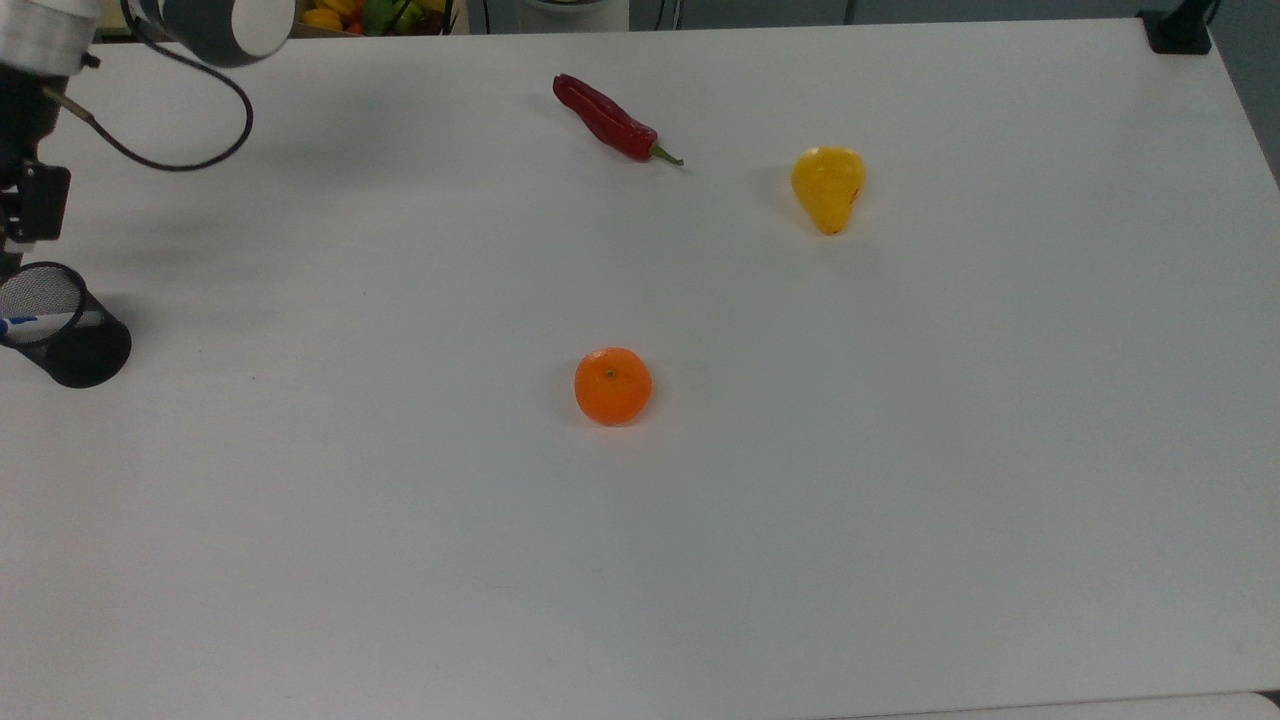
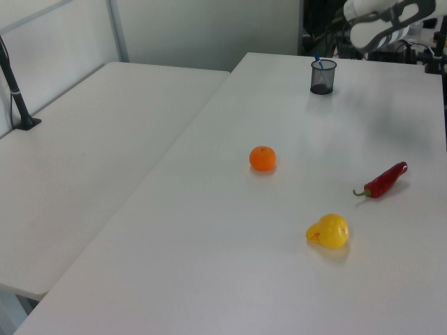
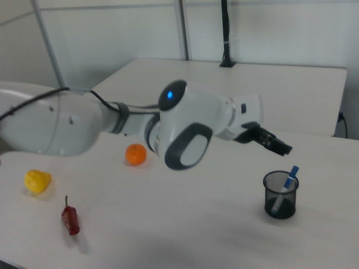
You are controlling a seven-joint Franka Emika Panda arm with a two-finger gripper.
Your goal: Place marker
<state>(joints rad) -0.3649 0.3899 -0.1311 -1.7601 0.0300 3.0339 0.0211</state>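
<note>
The marker [image 1: 45,321] leans inside a black mesh cup [image 1: 85,355] at the top view's left edge; its white barrel and blue end lie across the cup's mouth. In the right view the marker [image 3: 287,182] stands slanted in the cup [image 3: 280,202], blue tip poking above the rim. My gripper [image 1: 12,245] hangs above and behind the cup, open and holding nothing, clear of the rim. The right view shows the gripper [image 3: 277,145] up and to the left of the cup. In the left view the cup [image 2: 323,78] sits at the table's far end with the marker [image 2: 318,61] sticking out.
A red chilli [image 1: 605,118], a yellow pear [image 1: 828,185] and an orange [image 1: 612,385] lie apart on the white table. A black cable [image 1: 180,140] loops from the arm over the table. A black clamp [image 1: 1178,30] sits at the top view's upper right corner.
</note>
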